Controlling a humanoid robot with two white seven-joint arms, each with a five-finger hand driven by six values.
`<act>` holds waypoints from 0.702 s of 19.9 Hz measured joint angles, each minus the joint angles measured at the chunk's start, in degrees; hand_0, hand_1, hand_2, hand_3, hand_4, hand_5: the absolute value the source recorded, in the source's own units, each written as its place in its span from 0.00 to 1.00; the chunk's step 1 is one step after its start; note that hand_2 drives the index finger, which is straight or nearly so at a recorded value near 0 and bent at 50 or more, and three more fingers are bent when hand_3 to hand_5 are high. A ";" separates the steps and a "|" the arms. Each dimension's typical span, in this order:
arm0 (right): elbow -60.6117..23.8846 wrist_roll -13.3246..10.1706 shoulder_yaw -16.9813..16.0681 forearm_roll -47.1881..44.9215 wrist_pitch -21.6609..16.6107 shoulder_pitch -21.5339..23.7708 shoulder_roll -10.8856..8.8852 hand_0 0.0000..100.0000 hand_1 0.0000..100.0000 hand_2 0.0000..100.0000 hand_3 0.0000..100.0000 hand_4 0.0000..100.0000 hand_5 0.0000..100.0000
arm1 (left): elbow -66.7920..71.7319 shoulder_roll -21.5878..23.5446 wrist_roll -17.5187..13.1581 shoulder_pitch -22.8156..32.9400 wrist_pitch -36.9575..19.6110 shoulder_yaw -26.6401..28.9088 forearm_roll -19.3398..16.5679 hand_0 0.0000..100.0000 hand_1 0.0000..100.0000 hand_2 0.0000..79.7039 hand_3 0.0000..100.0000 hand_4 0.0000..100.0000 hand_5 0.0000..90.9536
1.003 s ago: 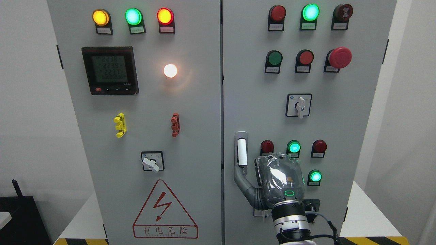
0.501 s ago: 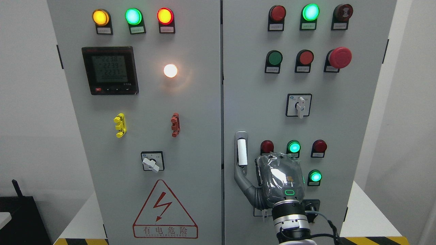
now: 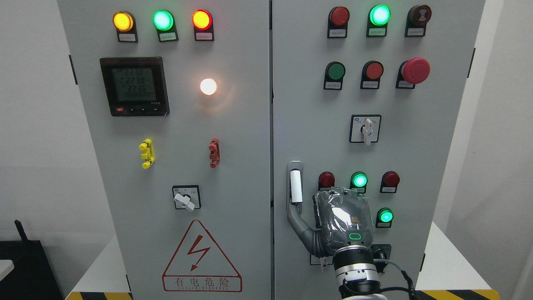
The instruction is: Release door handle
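Observation:
The door handle (image 3: 295, 186) is a white upright grip in a silver recess at the left edge of the grey cabinet's right door (image 3: 308, 125). My right hand (image 3: 321, 208), wrapped in clear plastic, is just right of and below the handle, with its back towards the camera. Its grey thumb (image 3: 300, 225) stretches up and left to the bottom of the recess, under the white grip. The other fingers point at the door and are mostly hidden behind the hand's back. The hand is not closed around the grip. The left arm is out of view.
Red and green lamps (image 3: 359, 180) sit just above and right of the hand, and a rotary switch (image 3: 365, 129) higher up. The left door (image 3: 233, 166) carries a meter, lamps, a switch and a warning triangle. Both doors look closed. A white floor lies under the cabinet.
The right hand has sunk a few pixels and edged slightly right. The handle and doors have not moved.

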 measured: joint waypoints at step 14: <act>-0.11 -0.22 -0.76 -0.16 0.00 -0.09 0.04 0.44 0.09 0.99 1.00 0.92 0.99 | 0.00 0.00 0.00 0.00 0.00 0.00 0.00 0.12 0.39 0.00 0.00 0.00 0.00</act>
